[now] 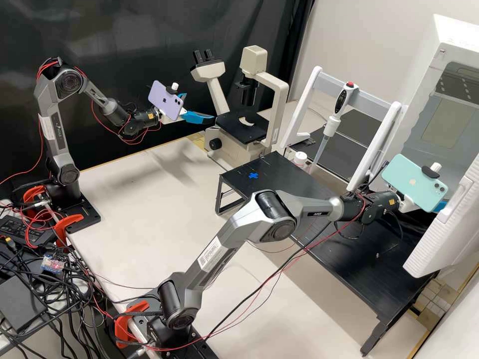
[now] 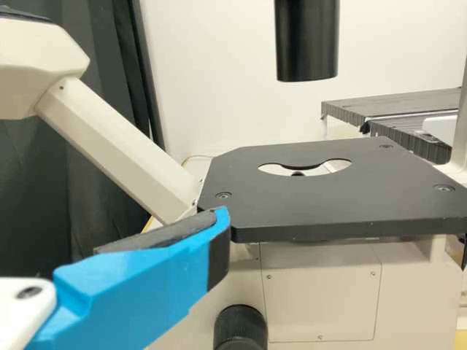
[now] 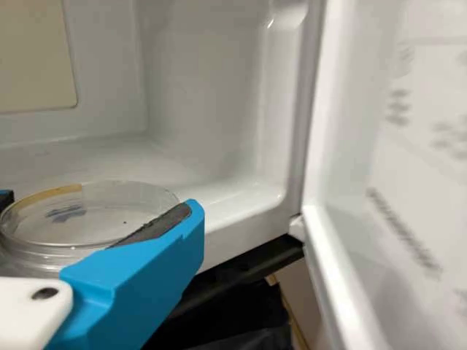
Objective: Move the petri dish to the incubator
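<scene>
High view: the left gripper (image 1: 200, 106) hung above the worktop (image 1: 139, 214) near its far edge, beside the microscope (image 1: 239, 130), its jaws wide. The black stand (image 1: 359, 259) ran along the worktop's right side, with a blue cross (image 1: 253, 175) near its far left corner and a white bottle (image 1: 299, 159) by its far edge. The right gripper (image 1: 408, 204) was over the stand's right end, at the mouth of the incubator (image 1: 424, 75), whose door (image 1: 436, 242) stood open.

Left wrist view: one blue finger (image 2: 139, 284) ended near a corner of the microscope's flat stage (image 2: 314, 200); open room lay between the stage and the black tube (image 2: 307, 44) overhead.

Right wrist view: the jaws were narrowed around the clear petri dish (image 3: 95, 215), near the incubator's front edge; whether it touched the incubator floor (image 3: 164, 157), I cannot tell. The open door left room beside the finger (image 3: 146, 273).
</scene>
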Motion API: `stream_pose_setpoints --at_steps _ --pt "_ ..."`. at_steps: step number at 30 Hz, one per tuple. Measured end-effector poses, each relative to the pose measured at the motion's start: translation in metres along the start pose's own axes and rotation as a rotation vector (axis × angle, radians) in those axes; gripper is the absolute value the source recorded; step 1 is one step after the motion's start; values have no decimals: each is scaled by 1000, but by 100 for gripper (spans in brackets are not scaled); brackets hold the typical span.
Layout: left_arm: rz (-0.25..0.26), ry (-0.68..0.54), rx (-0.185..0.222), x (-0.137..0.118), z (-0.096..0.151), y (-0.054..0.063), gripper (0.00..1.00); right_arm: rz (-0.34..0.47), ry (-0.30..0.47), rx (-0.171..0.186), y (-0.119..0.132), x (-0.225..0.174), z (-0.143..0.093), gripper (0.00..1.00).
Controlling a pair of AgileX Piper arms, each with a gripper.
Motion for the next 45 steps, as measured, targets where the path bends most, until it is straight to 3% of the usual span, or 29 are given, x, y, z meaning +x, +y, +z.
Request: stream_pose_setpoints --at_steps 6,13,14,32,39,43,45 --pt "0 0 0 0 0 0 100 -15 30 17 -10 20 -6 0" --pt "0 0 0 0 0 0 100 -31 45 -22 -20 33 -2 0" --pt "0 0 0 0 0 0 100 -32 44 -22 -22 35 0 100" --pt "0 0 0 0 0 0 100 -53 51 -8 -31 37 12 100" --pt "0 0 0 0 0 0 100 -66 85 6 -18 8 25 100" --pt "0 0 0 0 0 0 100 -38 107 59 -9 -19 33 100" --pt "0 0 0 0 0 0 100 -33 106 54 -7 -33 37 100"
